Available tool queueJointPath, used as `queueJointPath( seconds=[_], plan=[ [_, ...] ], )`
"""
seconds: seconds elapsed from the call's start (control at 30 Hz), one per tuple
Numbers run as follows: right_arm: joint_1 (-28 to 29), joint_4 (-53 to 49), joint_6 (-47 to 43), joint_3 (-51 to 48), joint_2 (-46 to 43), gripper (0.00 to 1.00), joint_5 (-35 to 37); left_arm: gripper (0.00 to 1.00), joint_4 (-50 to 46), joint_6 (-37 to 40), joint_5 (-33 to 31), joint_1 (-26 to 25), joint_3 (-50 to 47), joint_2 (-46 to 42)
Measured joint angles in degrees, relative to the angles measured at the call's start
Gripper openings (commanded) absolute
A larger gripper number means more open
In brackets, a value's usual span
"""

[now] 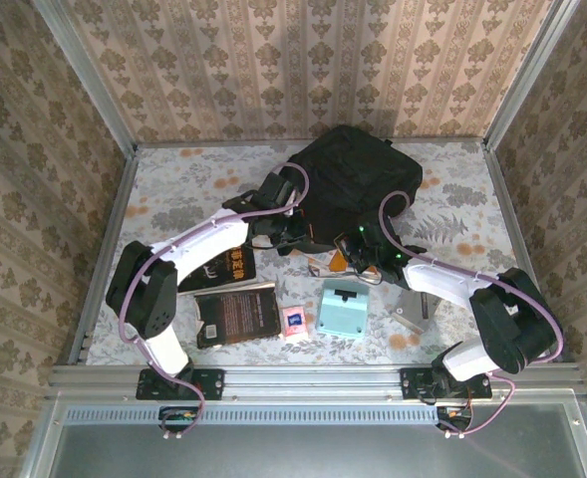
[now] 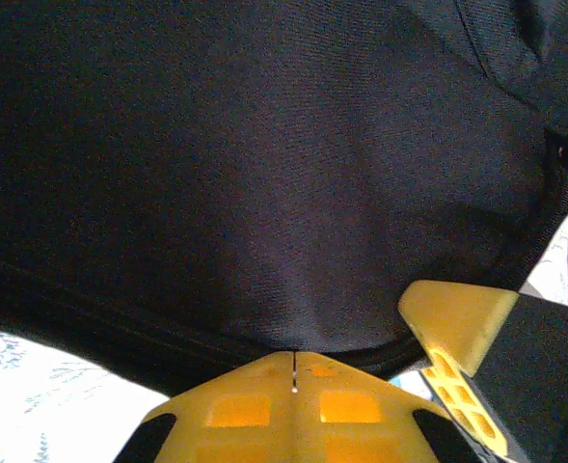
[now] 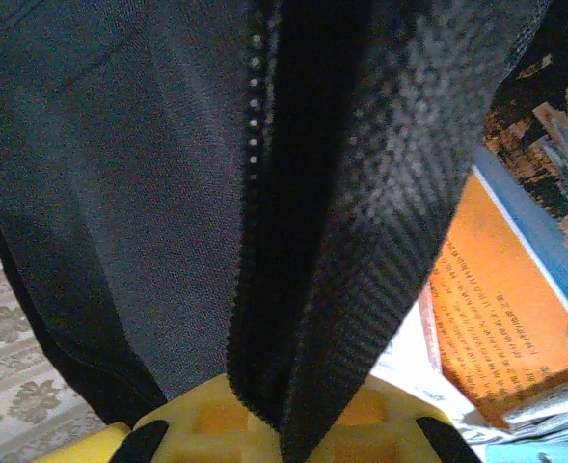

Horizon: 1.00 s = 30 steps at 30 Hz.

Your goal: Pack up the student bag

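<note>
The left gripper (image 2: 293, 374) and right gripper (image 3: 276, 417) are each pinching the bag's (image 1: 358, 174) limp black fabric. The right wrist view is also revealing an orange book (image 3: 496, 333) beside it.

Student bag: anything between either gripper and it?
Nothing visible. The left gripper is shut on the student bag at its lower seam. The right gripper pinches the fabric by the zipper. The orange book lies beside the bag, not between.

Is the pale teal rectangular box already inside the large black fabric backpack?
No, the pale teal rectangular box lies on the table, outside the large black fabric backpack.
</note>
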Motion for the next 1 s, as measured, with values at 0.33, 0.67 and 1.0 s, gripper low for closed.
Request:
queueJointPath(
  seconds=[0.33, 0.67, 1.0],
  plan=[
    [0.4, -6.7, -13.7, 3.8, -0.1, 0.00, 0.8, 0.00, -5.3, 5.5, -3.7, 1.2, 2.1, -0.8],
    [0.4, -11.5, -25.0, 4.3, -1.6, 0.00, 1.6, 0.00, -9.2, 9.2, -5.2, 5.7, 3.6, -0.8],
    [-3.4, -20.6, -35.8, 12.6, -3.2, 0.00, -0.8, 0.00, -10.6, 11.1, -5.4, 6.7, 6.0, -2.8]
  ],
)
